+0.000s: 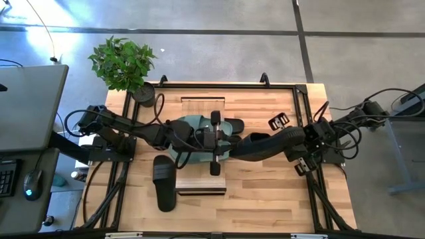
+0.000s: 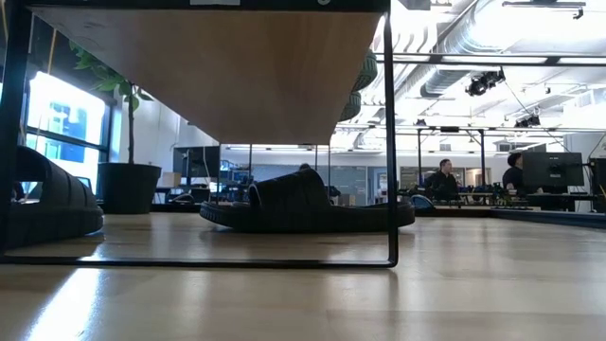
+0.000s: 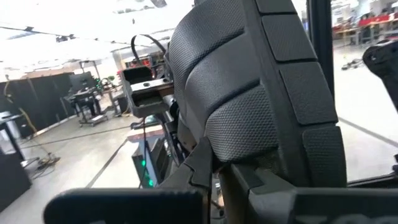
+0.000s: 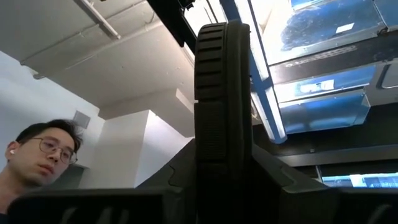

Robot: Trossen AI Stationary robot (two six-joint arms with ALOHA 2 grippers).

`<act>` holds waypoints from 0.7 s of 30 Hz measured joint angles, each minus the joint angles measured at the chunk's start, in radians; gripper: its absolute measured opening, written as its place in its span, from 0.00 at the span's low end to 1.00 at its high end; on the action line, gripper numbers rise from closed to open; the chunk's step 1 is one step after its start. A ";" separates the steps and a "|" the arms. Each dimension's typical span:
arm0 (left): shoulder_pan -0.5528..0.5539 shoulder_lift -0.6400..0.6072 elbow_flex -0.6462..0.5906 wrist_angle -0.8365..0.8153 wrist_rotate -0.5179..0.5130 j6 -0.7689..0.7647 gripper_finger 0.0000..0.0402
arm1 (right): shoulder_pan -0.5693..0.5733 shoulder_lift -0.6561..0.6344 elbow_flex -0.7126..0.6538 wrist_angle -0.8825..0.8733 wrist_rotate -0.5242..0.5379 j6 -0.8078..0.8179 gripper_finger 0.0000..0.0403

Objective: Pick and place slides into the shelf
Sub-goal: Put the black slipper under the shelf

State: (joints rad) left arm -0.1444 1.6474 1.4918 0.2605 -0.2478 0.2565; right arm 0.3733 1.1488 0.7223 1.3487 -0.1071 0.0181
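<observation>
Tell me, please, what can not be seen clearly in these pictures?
- High view: the arms cover the middle of the shelf and part of the green slide; one or a pair, unclear.
- Left wrist view: a black slide fills the picture, hiding the table.
- Low view: neither arm is in frame.

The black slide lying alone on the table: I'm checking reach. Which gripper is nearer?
Left. The left gripper is over the shelf, just past the black slide; the right gripper is farther across.
</observation>
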 joint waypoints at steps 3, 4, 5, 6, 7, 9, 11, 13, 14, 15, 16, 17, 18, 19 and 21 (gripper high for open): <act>-0.002 0.000 0.000 -0.006 -0.007 0.000 0.01 | 0.000 -0.004 0.000 -0.010 -0.009 0.001 0.22; -0.007 -0.001 0.000 -0.006 -0.007 0.000 0.01 | 0.000 -0.006 0.000 -0.016 -0.009 0.001 0.22; -0.010 -0.005 0.000 -0.009 -0.010 0.003 0.01 | 0.000 -0.010 0.000 -0.026 -0.011 0.001 0.22; -0.015 -0.011 0.000 -0.016 -0.015 0.010 0.01 | 0.001 -0.012 0.000 -0.035 -0.014 0.001 0.22; -0.020 -0.015 0.000 -0.017 -0.030 0.025 0.00 | 0.001 -0.012 0.000 -0.038 -0.013 0.001 0.22; -0.035 -0.027 0.000 -0.030 -0.069 0.055 0.00 | 0.002 -0.012 0.000 -0.047 -0.012 0.000 0.22; -0.049 -0.038 -0.001 -0.053 -0.104 0.075 0.00 | 0.002 -0.012 0.000 -0.065 -0.010 0.001 0.23; -0.048 -0.051 -0.001 -0.079 -0.121 0.076 0.00 | 0.003 -0.020 0.000 -0.097 0.004 0.001 0.23; -0.048 -0.056 -0.001 -0.091 -0.122 0.072 0.00 | 0.003 -0.023 0.000 -0.113 0.012 0.000 0.23; -0.048 -0.057 -0.001 -0.102 -0.125 0.068 0.00 | 0.003 -0.030 0.000 -0.135 0.026 0.000 0.23; -0.048 -0.058 -0.001 -0.111 -0.131 0.062 0.00 | 0.004 -0.040 0.000 -0.161 0.037 0.000 0.23; -0.048 -0.058 -0.001 -0.115 -0.137 0.058 0.00 | 0.007 -0.050 0.000 -0.184 0.046 0.000 0.23; -0.048 -0.058 -0.001 -0.121 -0.143 0.059 0.00 | 0.008 -0.060 0.000 -0.211 0.052 0.000 0.23; -0.048 -0.058 -0.001 -0.128 -0.149 0.062 0.00 | 0.010 -0.073 0.000 -0.246 0.060 0.000 0.23; -0.048 -0.058 -0.001 -0.138 -0.164 0.062 0.00 | 0.025 -0.102 0.000 -0.316 0.093 0.000 0.23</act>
State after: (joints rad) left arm -0.1928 1.5894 1.4910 0.1229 -0.4114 0.3187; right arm 0.3981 1.0468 0.7223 1.0331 -0.0145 0.0181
